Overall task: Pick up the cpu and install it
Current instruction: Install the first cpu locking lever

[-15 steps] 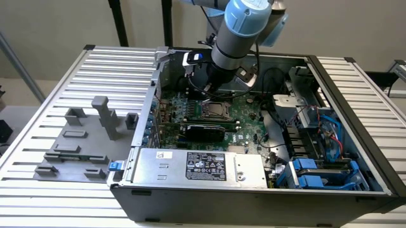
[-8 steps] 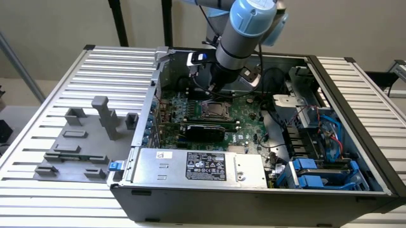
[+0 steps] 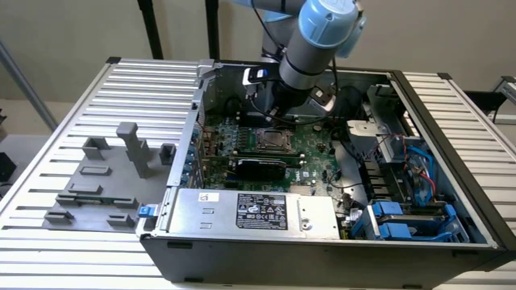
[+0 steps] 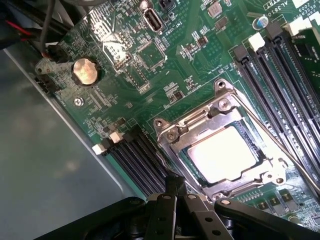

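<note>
A: Where was the end effector [image 4: 176, 192] at that moment?

B: It was inside the open computer case [image 3: 435, 109], low over the motherboard [image 4: 150, 70]. In the wrist view its two black fingers [image 4: 172, 187] were pressed together with no gap between them, so it was fully closed, and nothing was held between the tips.

A: And the cpu?

B: The cpu [image 4: 222, 152] was lying flat in the CPU socket [image 4: 220, 112], with its silvery top facing up and the metal frame of the socket around it. It was just in front of the fingertips, very near to them but apart; the tips were over the edge of the socket frame. I could not tell if they touched the frame.

A: What else was close to the end effector?

B: A row of black memory slots [image 4: 135, 157] was just beside the fingers on one side, and more memory slots [image 4: 272, 75] were on the far side of the socket. The round coin battery [image 4: 84, 70] was further away on the board.

A: And in the exterior view?

B: The arm [image 3: 310, 48] came down into the back part of the case, over the socket. The power supply [image 3: 254, 211] was well apart from the end effector, at the front of the case. The grey fixture blocks [image 3: 121, 175] stood outside the case on the counter [image 3: 48, 175], toward the exterior view's left.
</note>
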